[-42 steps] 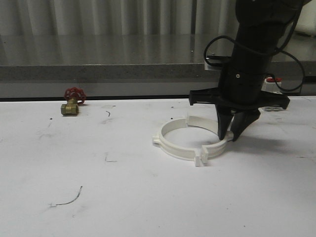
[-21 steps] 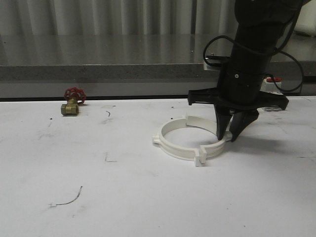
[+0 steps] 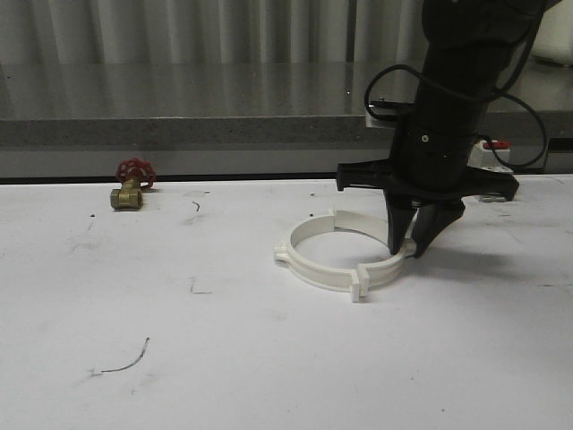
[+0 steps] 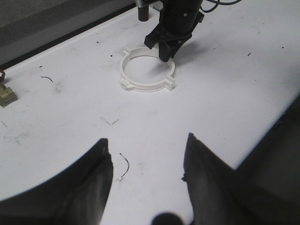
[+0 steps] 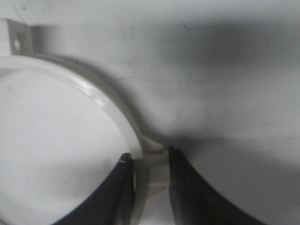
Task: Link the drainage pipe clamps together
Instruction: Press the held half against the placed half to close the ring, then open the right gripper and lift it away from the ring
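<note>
The two white drainage pipe clamps (image 3: 322, 273) lie as a ring on the white table, the right half (image 3: 358, 219) against the left half. Their front end tabs (image 3: 361, 287) meet. My right gripper (image 3: 405, 251) points straight down at the ring's right side. In the right wrist view its fingers (image 5: 149, 157) are shut on the clamp wall (image 5: 108, 105) at an end tab. The left wrist view shows the ring (image 4: 140, 86) with the right gripper (image 4: 165, 56) on it. My left gripper (image 4: 147, 143) hangs open over bare table, well short of the ring.
A brass valve with a red handwheel (image 3: 132, 186) lies at the back left of the table. A white boxy part with a red top (image 3: 492, 154) sits behind the right arm. A grey ledge (image 3: 179, 130) runs along the back. The table's edge (image 4: 281, 122) shows in the left wrist view.
The right gripper has shifted slightly to the left, and the ring of clamps has slid left with it. The left gripper's earlier position is not shown.
</note>
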You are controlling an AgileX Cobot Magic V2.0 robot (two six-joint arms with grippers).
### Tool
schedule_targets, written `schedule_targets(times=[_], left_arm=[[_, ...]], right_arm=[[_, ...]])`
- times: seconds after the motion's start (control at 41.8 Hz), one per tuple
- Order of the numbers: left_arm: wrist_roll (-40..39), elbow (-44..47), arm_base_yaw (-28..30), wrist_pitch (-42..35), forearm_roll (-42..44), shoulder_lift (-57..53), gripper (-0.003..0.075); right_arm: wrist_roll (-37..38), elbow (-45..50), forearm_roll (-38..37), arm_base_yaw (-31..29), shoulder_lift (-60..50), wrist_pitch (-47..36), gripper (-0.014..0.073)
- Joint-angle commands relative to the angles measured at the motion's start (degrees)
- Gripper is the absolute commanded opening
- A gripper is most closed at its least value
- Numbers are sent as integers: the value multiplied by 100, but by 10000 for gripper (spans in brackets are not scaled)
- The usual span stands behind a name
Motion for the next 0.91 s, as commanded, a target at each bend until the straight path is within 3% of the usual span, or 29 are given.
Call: schedule_targets(times=[0.0, 0.12, 0.311, 0.741, 0.885], left_arm=[[-17, -152, -36, -412, -76, 9, 347], [-17, -152, -36, -412, -76, 9, 347], [-17, -152, -36, -412, -76, 9, 347], [-17, -152, -36, -412, -76, 9, 347], [-17, -152, -36, -412, -76, 9, 347]], right_arm=[[2, -158, 27, -4, -249, -153, 168], [2, -158, 27, -4, -232, -153, 203], [2, -158, 27, -4, -232, -164, 344], [-38, -158, -156, -4, -1003, -85, 351], [-1076, -158, -250, -4, -1633, 218, 351]])
